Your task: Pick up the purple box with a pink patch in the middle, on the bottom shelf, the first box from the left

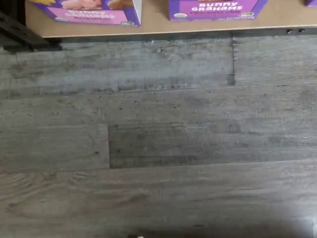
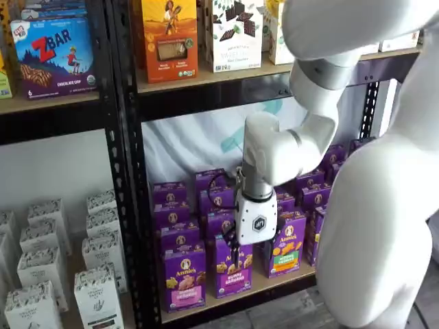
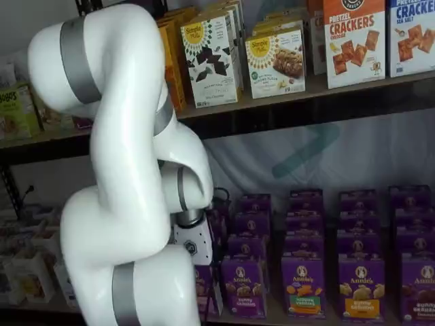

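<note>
**So the pink-band box sits just off to the side of the gripper, not dead ahead**

Okay, quick read of where things stand. The gripper (image 2: 235,255) hangs on the wrist in front of the bottom shelf (image 2: 240,293), fingers pointing down, hovering at about the height of the front row of purple cartons. In that shelf view it sits right in front of the middle purple carton (image 2: 233,269), the one with the purple band. The purple box (image 2: 184,277) we actually want, the one with the pink band, is the next carton over toward the black upright (image 2: 134,205), so it's beside the gripper and a bit further back, not under it.

Fingers: I can only make out dark bits below the white body against the carton, no clean gap visible in either shelf view. Going by how the thing is set, I'd call the jaws spread wide, with nothing between them.

The target stands upright, long axis vertical, broad face toward the front. In the wrist view you see mostly grey floor (image 1: 158,139), with the shelf edge and the lower part of the pink-band box (image 1: 89,12) at the far side, so the box is still ahead of the wrist.

My guess: the next move needs a sideways shift toward that upright, then a reach in. Risk is clipping the purple-band neighbour, since they stand close together.
</note>
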You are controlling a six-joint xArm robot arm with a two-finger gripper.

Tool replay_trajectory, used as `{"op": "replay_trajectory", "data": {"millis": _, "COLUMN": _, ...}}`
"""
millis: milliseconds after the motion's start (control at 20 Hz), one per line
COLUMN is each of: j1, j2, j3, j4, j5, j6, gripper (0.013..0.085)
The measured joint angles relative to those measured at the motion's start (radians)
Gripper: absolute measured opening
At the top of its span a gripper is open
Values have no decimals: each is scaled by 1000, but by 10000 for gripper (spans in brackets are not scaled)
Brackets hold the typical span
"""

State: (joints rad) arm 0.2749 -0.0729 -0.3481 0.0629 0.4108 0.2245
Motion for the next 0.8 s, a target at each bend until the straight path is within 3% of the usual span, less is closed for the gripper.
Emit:
{"op": "replay_trajectory", "data": {"millis": 200, "j1": 0, "j2": 86, "j3": -11, "j4": 44, "j5": -80, "j6": -45, "gripper": 850}}
{"op": "replay_trajectory", "data": {"millis": 500, "j1": 11, "j2": 220, "j3": -49, "j4": -7, "j5": -204, "j6": 9, "gripper": 850}}
{"op": "replay_trajectory", "data": {"millis": 650, "j1": 38, "j2": 285, "j3": -88, "j4": 114, "j5": -249, "j6": -87, "gripper": 850}}
{"op": "replay_trajectory", "data": {"millis": 750, "j1": 66, "j2": 328, "j3": -128, "j4": 292, "j5": -262, "j6": -235, "gripper": 850}}
{"op": "replay_trajectory", "data": {"millis": 800, "j1": 71, "j2": 350, "j3": -150, "j4": 328, "j5": -266, "j6": -265, "gripper": 850}}
